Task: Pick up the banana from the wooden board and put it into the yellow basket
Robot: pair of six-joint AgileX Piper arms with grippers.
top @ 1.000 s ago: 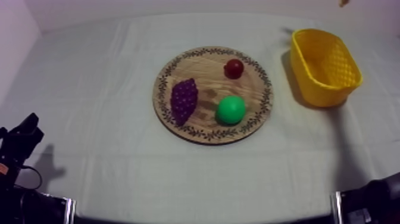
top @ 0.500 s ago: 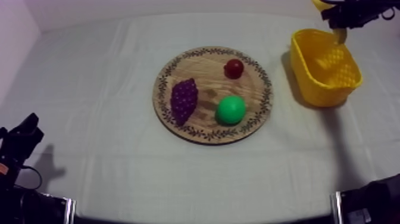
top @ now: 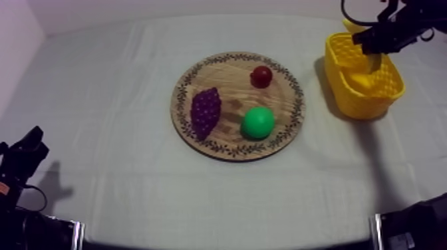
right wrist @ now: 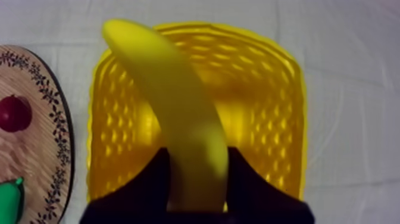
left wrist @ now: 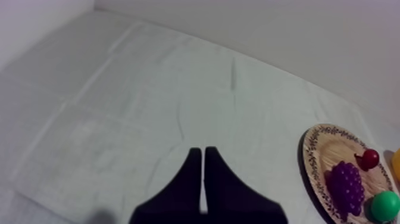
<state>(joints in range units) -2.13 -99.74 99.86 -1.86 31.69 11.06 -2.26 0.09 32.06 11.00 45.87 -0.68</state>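
My right gripper [top: 370,48] hangs over the yellow basket [top: 386,94] at the table's far right, shut on the banana [top: 350,26]. In the right wrist view the banana [right wrist: 172,101] stands between the black fingers [right wrist: 152,179], its long curved end reaching out above the basket's [right wrist: 268,89] hollow. The round wooden board [top: 237,154] lies mid-table with no banana on it. My left gripper [top: 30,143] rests low at the left, well away from the board; its fingers [left wrist: 193,179] lie together as a narrow wedge.
On the board sit a purple bunch of grapes [top: 205,112], a green pear [top: 258,122] and a small red fruit [top: 261,76]. The board's rim [right wrist: 62,137] lies close beside the basket. Bare cloth [top: 113,86] spreads left of the board.
My right arm has come into the top view from the upper right and dropped lower over the basket, carrying the banana. The left arm and the fruit on the board have stayed put.
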